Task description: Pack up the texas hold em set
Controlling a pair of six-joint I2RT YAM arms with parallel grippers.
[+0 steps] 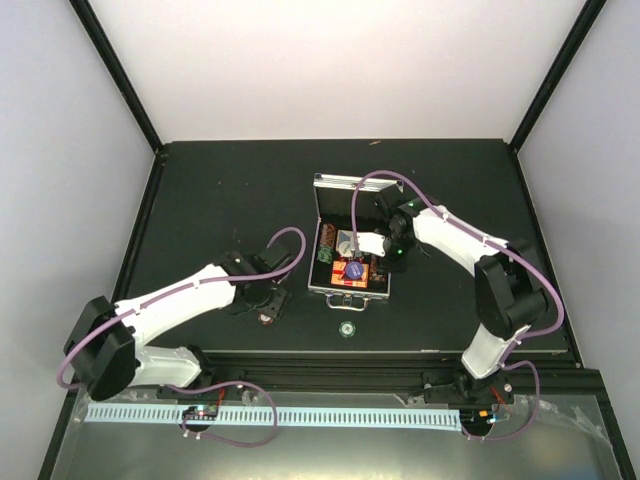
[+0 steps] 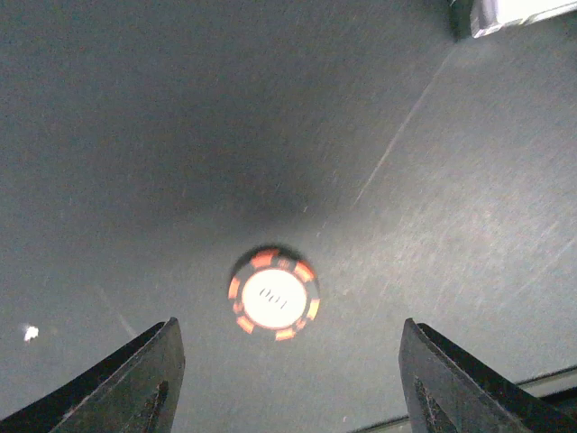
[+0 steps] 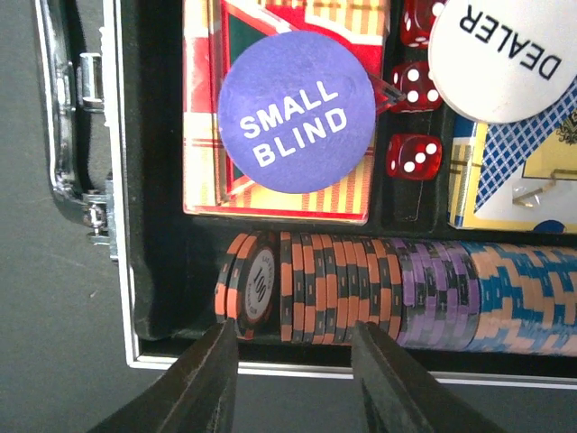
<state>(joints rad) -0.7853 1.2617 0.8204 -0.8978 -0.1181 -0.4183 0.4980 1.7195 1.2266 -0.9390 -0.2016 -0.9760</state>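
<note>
Overhead view evenly lit and sharp, pale walls bright against the black table. Left wrist view dim and grainy, soft shadow above the slightly blurred chip. Right wrist view bright, crisp.

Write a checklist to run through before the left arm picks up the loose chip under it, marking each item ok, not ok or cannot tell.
1. Case lid open: ok.
2. Left jaws open, one on either side of the orange chip: ok.
3. Orange chip flat on the table, nothing touching it: ok.
4. Right jaws empty, over the chip row: ok.
5. End chip of that row upright: not ok, it leans.
6. All chips packed: not ok; a green chip lies on the table in front of the case.
</note>
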